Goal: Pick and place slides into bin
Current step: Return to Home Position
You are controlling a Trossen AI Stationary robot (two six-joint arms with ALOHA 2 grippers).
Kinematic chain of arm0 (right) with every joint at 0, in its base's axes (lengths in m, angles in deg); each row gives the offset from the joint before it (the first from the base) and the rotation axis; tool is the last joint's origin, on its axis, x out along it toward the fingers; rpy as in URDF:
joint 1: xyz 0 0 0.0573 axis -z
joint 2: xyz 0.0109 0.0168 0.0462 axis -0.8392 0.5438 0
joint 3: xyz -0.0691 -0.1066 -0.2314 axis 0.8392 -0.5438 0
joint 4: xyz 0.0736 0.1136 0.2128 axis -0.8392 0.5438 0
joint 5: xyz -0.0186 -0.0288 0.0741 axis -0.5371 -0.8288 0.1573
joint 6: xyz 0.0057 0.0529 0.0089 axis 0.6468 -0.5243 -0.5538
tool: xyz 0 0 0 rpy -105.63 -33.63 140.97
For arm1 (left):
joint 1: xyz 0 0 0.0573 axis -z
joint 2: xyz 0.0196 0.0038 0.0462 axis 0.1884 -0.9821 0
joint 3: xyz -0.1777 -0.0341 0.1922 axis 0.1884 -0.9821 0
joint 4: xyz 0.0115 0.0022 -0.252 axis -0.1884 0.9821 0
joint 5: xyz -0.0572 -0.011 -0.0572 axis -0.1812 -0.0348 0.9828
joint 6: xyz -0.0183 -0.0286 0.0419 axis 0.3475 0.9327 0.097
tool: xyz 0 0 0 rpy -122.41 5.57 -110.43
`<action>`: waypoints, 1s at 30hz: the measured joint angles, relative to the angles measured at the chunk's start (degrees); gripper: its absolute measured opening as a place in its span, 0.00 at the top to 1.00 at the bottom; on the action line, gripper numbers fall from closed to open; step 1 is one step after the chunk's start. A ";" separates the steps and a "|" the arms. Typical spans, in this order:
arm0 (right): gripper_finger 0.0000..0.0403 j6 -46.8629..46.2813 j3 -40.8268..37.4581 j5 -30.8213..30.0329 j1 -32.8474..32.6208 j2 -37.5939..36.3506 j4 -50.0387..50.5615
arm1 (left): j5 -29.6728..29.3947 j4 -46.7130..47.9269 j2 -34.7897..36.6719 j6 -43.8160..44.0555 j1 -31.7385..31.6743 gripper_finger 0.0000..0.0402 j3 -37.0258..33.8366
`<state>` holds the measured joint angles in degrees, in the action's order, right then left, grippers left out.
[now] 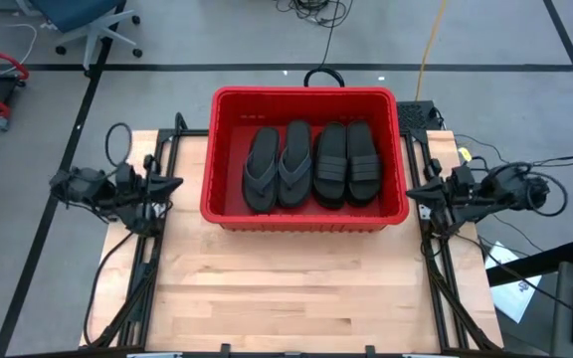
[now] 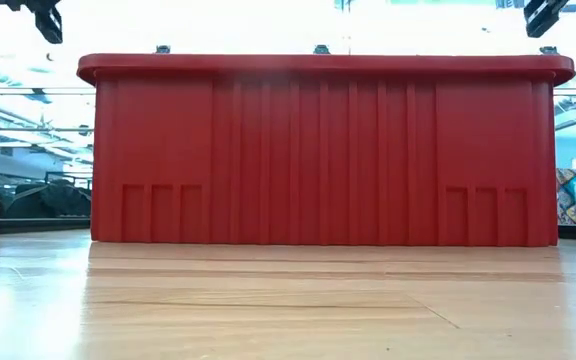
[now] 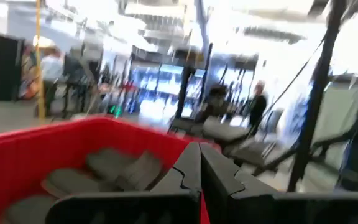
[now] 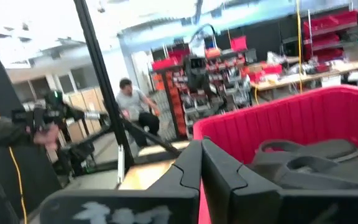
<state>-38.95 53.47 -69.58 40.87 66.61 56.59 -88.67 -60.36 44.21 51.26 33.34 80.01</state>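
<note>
My red bin (image 1: 306, 93) sits in the upper middle of the high view, on the far half of the wooden table (image 1: 296, 288). Inside it four sandals lie lengthwise, side by side. Two thong slides (image 1: 278, 167) are toward the picture's left and two wide-strap slides (image 1: 347, 164) toward its right. My left pincer (image 1: 172, 185) hangs just off the bin's left wall, and my right pincer (image 1: 414, 191) hangs off its right wall. Both are closed on nothing, fingers pressed together.
</note>
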 joint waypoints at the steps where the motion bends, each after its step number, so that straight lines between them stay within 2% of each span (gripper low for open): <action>1: 1.00 0.04 -1.45 0.00 0.00 -0.36 -1.81 | 0.87 -2.36 1.09 -0.35 0.00 1.00 -1.91; 6: 1.00 -0.38 -5.57 -1.28 0.00 -0.46 -4.74 | 2.30 -4.25 2.19 -0.47 0.04 1.00 -7.22; 13: 1.00 -0.36 -5.80 -2.92 0.00 -0.50 -5.08 | 2.63 -2.51 2.22 -0.47 0.04 1.00 -7.43; 30: 1.00 -0.42 -5.80 -2.80 0.00 -0.48 -4.46 | 4.92 -0.58 2.22 6.25 0.04 1.00 -7.45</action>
<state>-39.36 47.67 -72.38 40.87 66.12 52.12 -83.74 -60.94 46.43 57.51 33.38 72.56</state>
